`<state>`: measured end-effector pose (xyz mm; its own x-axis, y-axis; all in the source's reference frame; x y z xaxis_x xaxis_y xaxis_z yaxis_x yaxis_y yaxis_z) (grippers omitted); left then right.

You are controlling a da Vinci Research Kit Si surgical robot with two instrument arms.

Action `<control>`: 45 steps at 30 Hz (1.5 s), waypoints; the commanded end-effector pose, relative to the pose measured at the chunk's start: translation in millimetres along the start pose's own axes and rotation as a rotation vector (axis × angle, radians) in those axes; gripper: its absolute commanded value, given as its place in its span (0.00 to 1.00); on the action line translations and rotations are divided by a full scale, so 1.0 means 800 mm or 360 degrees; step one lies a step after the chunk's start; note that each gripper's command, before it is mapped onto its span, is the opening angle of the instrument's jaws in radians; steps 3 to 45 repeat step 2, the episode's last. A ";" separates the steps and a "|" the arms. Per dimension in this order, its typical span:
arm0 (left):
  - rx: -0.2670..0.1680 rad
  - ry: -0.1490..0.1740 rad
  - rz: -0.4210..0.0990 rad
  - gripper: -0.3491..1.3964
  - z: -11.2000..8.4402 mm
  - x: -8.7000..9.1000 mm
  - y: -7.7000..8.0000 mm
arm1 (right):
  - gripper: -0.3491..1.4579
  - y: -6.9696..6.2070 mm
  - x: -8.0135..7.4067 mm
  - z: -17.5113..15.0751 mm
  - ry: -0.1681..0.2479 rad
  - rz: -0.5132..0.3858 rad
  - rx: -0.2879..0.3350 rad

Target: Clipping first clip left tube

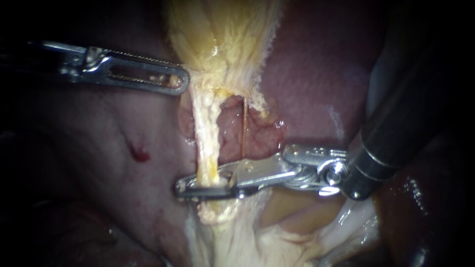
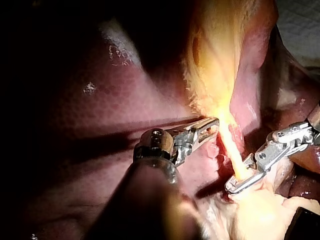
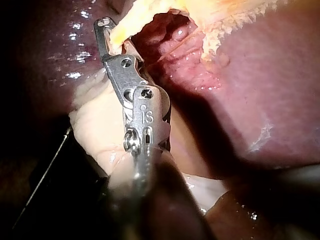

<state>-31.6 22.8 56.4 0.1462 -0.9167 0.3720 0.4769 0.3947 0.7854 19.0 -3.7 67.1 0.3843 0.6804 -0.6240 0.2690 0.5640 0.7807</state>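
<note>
The pale yellow left tube [image 1: 205, 133] runs down from the gallbladder [image 1: 227, 34], taut. A thin reddish right tube [image 1: 244, 128] runs beside it. My right instrument [image 1: 198, 187] comes in from the right and its jaws are open around the left tube low down, one on each side. The left wrist view shows the same position of my right instrument [image 2: 236, 184] on the tube [image 2: 231, 145]. In the right wrist view its hooked jaw tip [image 3: 103, 24] lies against the tube [image 3: 121, 34]. My left instrument [image 1: 183, 81] grips the gallbladder's edge at its neck.
Dark red liver [image 1: 99, 148] lies all around, with a small red bleeding spot [image 1: 140, 155] left of the tube. White fatty tissue [image 1: 232, 237] bunches below the right instrument's jaws. That instrument's thick dark shaft [image 1: 396, 118] fills the right side.
</note>
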 end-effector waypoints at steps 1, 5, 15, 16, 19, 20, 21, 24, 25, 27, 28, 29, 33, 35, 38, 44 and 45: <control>0.0000 0.0000 0.0000 0.00 0.0000 0.0000 0.0000 | 0.00 0.0000 0.0000 0.0000 0.0000 0.0000 0.0000; 0.0000 0.0000 0.0000 0.00 0.0000 0.0000 0.0000 | 0.00 0.0000 0.0000 0.0000 0.0000 0.0000 0.0000; 0.0000 0.0000 0.0000 0.00 0.0000 0.0000 0.0000 | 0.00 0.0000 0.0000 0.0000 0.0000 0.0000 0.0000; 0.0000 0.0000 0.0000 0.00 0.0000 0.0000 0.0000 | 0.00 0.0000 0.0000 0.0000 0.0000 0.0000 0.0000; 0.0000 0.0000 0.0000 0.00 0.0000 0.0000 0.0000 | 0.00 0.0000 0.0000 0.0000 0.0000 0.0000 0.0000; 0.0000 0.0000 0.0000 0.00 0.0000 0.0000 0.0000 | 0.00 0.0000 0.0000 0.0000 0.0000 0.0000 0.0000; 0.0000 0.0000 0.0000 0.00 0.0000 0.0000 0.0000 | 0.00 0.0000 0.0000 0.0000 0.0000 0.0000 0.0000; 0.0000 0.0000 0.0000 0.00 0.0000 0.0000 0.0000 | 0.00 0.0000 0.0000 0.0000 0.0000 0.0000 0.0000; 0.0000 0.0000 0.0000 0.00 0.0000 0.0000 0.0000 | 0.00 0.0000 0.0000 0.0000 0.0000 0.0000 0.0000; 0.0000 0.0000 0.0000 0.00 0.0000 0.0000 0.0000 | 0.00 0.0000 0.0000 0.0000 0.0000 0.0000 0.0000; 0.0000 0.0000 0.0000 0.00 0.0000 0.0000 0.0000 | 0.00 0.0000 0.0000 0.0000 0.0000 0.0000 0.0000; 0.0000 0.0000 0.0000 0.00 0.0000 0.0000 0.0000 | 0.00 0.0000 0.0000 0.0000 0.0000 0.0000 0.0000; 0.0000 0.0000 0.0000 0.00 0.0000 0.0000 0.0000 | 0.00 0.0000 0.0000 0.0000 0.0000 0.0000 0.0000; 0.0000 0.0000 0.0000 0.00 0.0000 0.0000 0.0000 | 0.00 0.0000 0.0000 0.0000 0.0000 0.0000 0.0000; 0.0000 0.0000 0.0000 0.00 0.0000 0.0000 0.0000 | 0.00 0.0000 0.0000 0.0000 0.0000 0.0000 0.0000; 0.0000 0.0000 0.0000 0.00 0.0000 0.0000 0.0000 | 0.00 0.0000 0.0000 0.0000 0.0000 0.0000 0.0000; 0.0000 0.0000 0.0000 0.00 0.0000 0.0000 0.0000 | 0.00 0.0000 0.0000 0.0000 0.0000 0.0000 0.0000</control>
